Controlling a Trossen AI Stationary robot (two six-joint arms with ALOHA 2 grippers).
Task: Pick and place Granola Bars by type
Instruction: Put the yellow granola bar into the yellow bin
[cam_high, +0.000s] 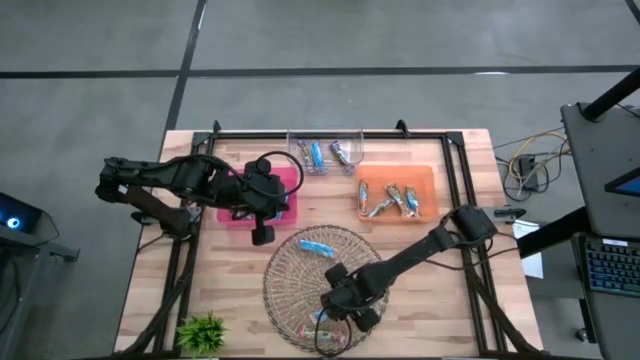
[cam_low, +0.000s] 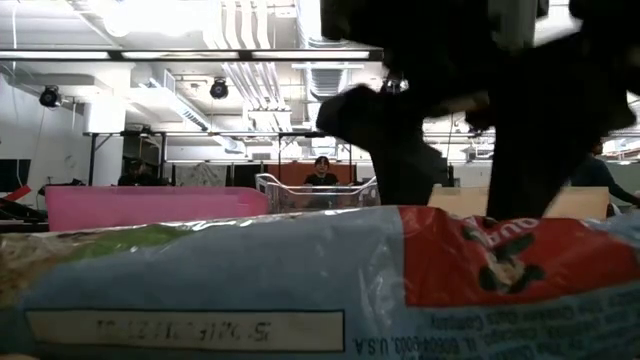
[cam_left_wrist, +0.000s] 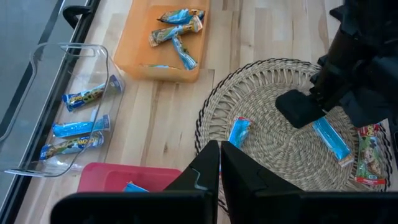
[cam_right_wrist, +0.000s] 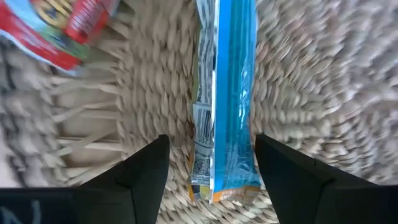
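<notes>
From above, my right gripper (cam_high: 350, 318) is down over the round wicker basket (cam_high: 290, 262) at about 6 o'clock on the desk (cam_high: 440, 300), right next to a couple of Granola Bars at the basket's near edge. One blue bar (cam_high: 317, 246) lies alone toward the basket's 12 o'clock. My left gripper (cam_high: 262, 236) hangs at the pink tray (cam_high: 285, 180), near 9 o'clock. The clear tray (cam_high: 325, 140) at 12 o'clock holds three bars, the orange tray (cam_high: 368, 180) around 1 o'clock holds a few more, and a small green plant (cam_high: 203, 331) sits at 7 o'clock.

Table-level cam is mostly blocked by a wrapper (cam_low: 300, 280) right at the lens, blue with a red patch, dark arm parts above it.

Left wrist cam: my left fingers (cam_left_wrist: 205, 171) are pressed together, holding nothing. A bar also lies in the pink tray (cam_left_wrist: 99, 177).

Right wrist cam: my right fingers (cam_right_wrist: 149, 168) are spread wide on either side of a blue bar (cam_right_wrist: 233, 93) lying on the weave, not pinching it. A red-wrapped bar (cam_right_wrist: 62, 31) lies nearby.
</notes>
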